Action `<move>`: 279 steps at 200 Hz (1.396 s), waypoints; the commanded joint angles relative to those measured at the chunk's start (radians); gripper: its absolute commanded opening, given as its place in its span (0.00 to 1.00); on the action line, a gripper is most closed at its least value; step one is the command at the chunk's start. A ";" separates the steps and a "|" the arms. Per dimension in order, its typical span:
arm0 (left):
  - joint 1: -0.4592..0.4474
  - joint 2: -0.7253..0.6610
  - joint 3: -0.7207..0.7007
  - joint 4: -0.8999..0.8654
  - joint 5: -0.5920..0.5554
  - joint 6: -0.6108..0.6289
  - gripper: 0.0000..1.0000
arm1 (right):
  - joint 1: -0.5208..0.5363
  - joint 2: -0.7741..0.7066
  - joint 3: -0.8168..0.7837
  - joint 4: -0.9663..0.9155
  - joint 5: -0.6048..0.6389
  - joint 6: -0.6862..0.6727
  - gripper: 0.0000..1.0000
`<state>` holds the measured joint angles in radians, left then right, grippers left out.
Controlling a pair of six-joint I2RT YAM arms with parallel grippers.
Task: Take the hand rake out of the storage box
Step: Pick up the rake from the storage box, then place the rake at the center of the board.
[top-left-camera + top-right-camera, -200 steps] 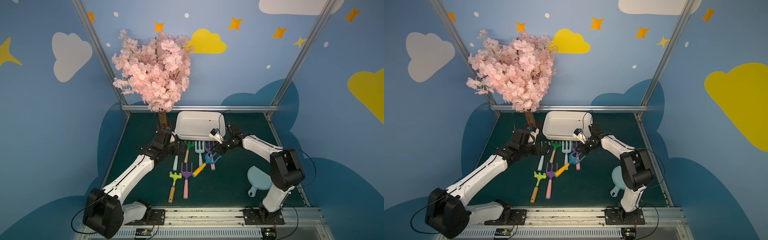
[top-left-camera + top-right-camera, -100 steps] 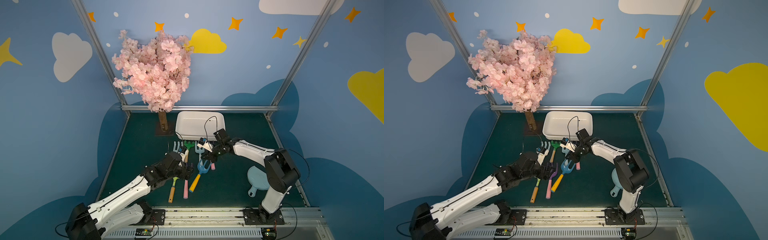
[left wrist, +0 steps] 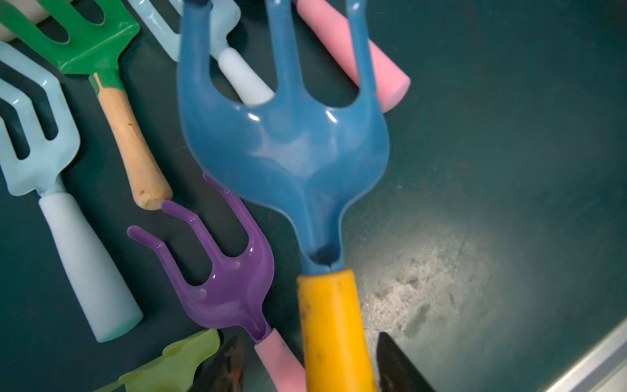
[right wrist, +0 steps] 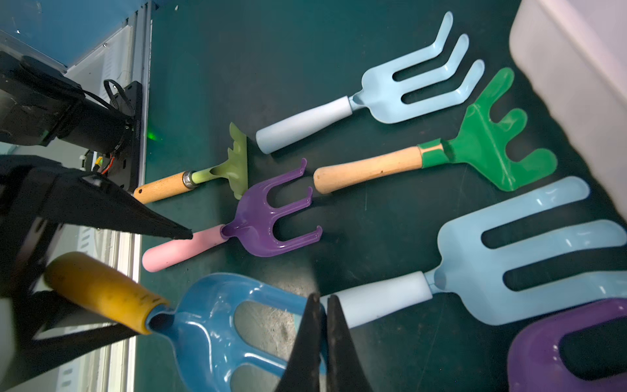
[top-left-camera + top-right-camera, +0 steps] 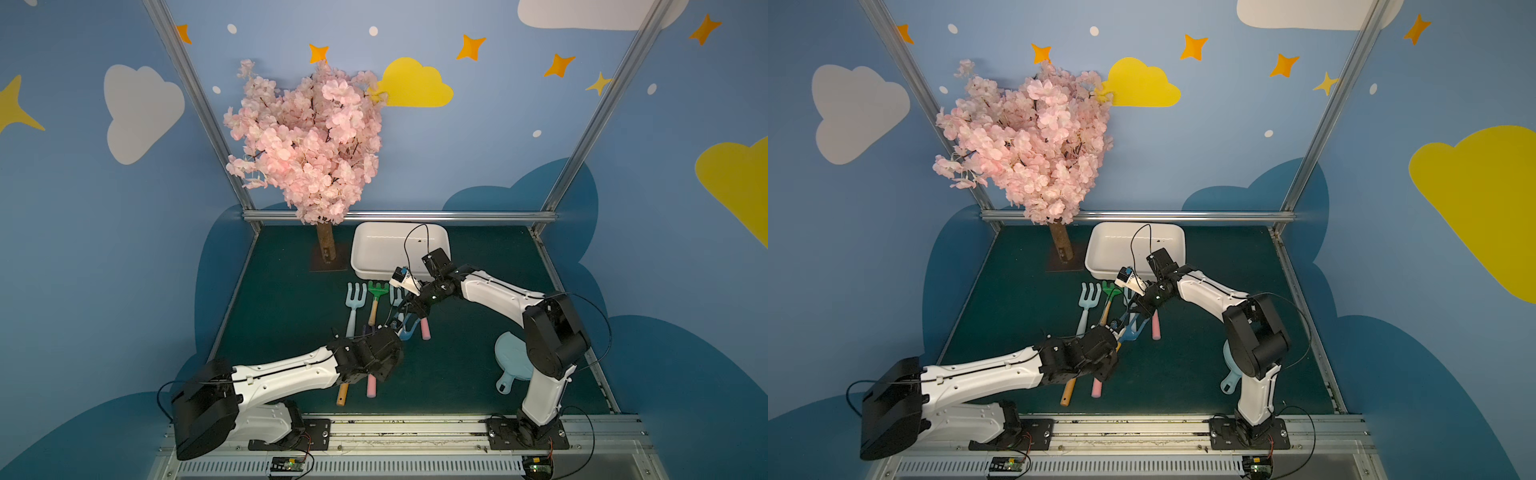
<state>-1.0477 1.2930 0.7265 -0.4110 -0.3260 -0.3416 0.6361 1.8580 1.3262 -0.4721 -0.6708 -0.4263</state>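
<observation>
**Item 1. Blue hand rake**: a glossy mid-blue plastic head with three tines on a yellow cylindrical handle. It is outside the box and raised over the dark green mat, bridging the two claws. The head is at the right claw and the handle at the left claw.

**Item 2. Right claw**: black tapered fingers pressed together, pinching one tine of the blue hand rake.

**Item 3. Left claw**: black fingers spread, one on each side of the yellow handle. A gap shows on both sides, so it is not closed on the handle.

**Item 4. Storage box**: a shallow white rectangular plastic tray with rounded corners and a rolled rim. It sits behind the right claw, on the side away from the left claw, and does not touch the rake.

**Item 5. Purple plastic rake with a pink handle**: flat on the mat just beside the left claw. Its handle passes between one left-claw finger and the yellow handle.

**Item 6. Lime-green plastic rake on a wooden handle**: near the left claw, beyond the purple rake.

**Item 7. Green plastic rake with a wooden handle** and **pale blue plastic fork**: side by side to one side of the right claw, heads toward the box.

**Item 8. Second pale blue fork**: close to the right claw, with its handle end under the blue tines.

**Item 9. Pale blue round dish with a handle**: well apart from both claws.

**Item 10. Pink blossom tree on a brown trunk**: well beyond the left claw, beside the box.
</observation>
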 commanded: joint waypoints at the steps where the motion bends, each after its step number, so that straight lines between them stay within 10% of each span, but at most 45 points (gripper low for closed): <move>1: -0.007 0.033 0.047 -0.002 -0.071 0.009 0.52 | 0.008 0.011 0.027 -0.057 -0.040 0.007 0.00; 60: -0.055 0.104 0.102 0.005 -0.103 -0.004 0.11 | -0.012 -0.011 0.019 -0.069 -0.020 0.050 0.00; 96: -0.071 0.090 0.094 0.000 -0.101 -0.107 0.08 | -0.036 -0.063 0.016 -0.059 0.060 0.128 0.15; 127: -0.087 0.082 0.073 -0.017 -0.114 -0.270 0.07 | -0.118 -0.136 -0.040 0.040 0.057 0.301 0.42; 153: -0.125 0.086 0.053 -0.019 -0.126 -0.381 0.07 | -0.184 -0.234 -0.130 0.103 0.147 0.394 0.89; 279: -0.285 0.323 0.121 -0.040 -0.112 -0.681 0.08 | -0.334 -0.393 -0.319 0.157 0.258 0.498 0.92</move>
<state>-1.3300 1.5906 0.8204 -0.4507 -0.4198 -0.9630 0.3088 1.4925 1.0149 -0.3401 -0.4103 0.0563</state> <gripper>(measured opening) 0.238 0.916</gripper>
